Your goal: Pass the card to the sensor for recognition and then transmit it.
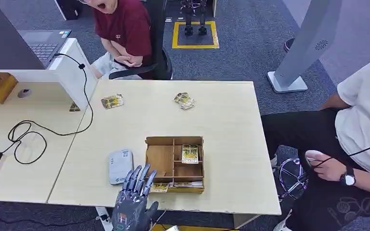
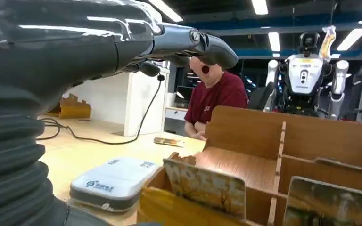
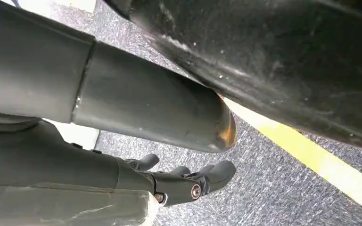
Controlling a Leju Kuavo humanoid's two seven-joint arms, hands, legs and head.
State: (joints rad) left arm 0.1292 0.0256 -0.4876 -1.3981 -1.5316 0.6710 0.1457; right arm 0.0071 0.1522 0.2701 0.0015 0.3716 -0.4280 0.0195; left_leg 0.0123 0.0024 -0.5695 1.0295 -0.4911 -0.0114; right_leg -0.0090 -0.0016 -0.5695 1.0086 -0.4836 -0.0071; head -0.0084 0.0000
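A light wooden table [image 1: 212,120] is seen in the head view, with a person in a dark red shirt [image 1: 125,29] seated at its 12 o'clock edge and a person in a white shirt [image 1: 366,110] at 3 o'clock. A wooden divided box [image 1: 174,163] is placed near the 6 o'clock edge. The white-grey sensor [image 1: 120,166] is laid flat just beside the box, at its 9 o'clock. One card [image 1: 190,154] is lodged in a compartment of the box; another card [image 1: 159,187] is propped at the box's near edge. The left hand [image 1: 136,192] is held above the near table edge between sensor and box, fingers spread, nothing gripped. The right hand [image 3: 188,179] is hung over grey carpet, fingers extended, nothing held. Card stacks [image 1: 112,101] [image 1: 184,100] are noted toward 12 o'clock.
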